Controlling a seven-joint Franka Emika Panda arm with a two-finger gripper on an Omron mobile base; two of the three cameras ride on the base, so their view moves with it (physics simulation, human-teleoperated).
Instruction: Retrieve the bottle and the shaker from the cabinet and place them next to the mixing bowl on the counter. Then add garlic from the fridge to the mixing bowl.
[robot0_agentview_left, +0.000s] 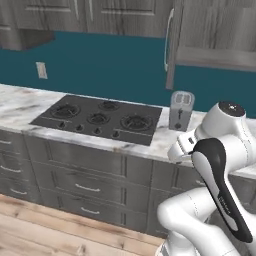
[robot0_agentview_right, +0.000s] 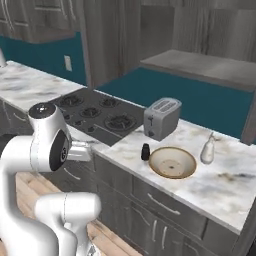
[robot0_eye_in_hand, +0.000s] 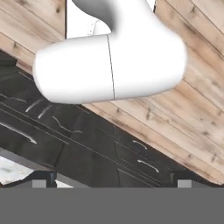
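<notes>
The gripper (robot0_eye_in_hand: 112, 177) hangs low, looking at dark drawer fronts (robot0_eye_in_hand: 87, 144) and wood floor (robot0_eye_in_hand: 192, 127); its tips sit wide apart, probably holding nothing. Up on the marble countertop (robot0_agentview_right: 235, 185), the small dark shaker (robot0_agentview_right: 145, 151) stands upright just beside the mixing bowl (robot0_agentview_right: 172, 162), well above the gripper. The pale bottle (robot0_agentview_right: 208, 149) stands upright by the bowl's far rim. Further back: toaster (robot0_agentview_right: 161, 118), stovetop (robot0_agentview_left: 100, 119), teal wall (robot0_agentview_left: 100, 65).
</notes>
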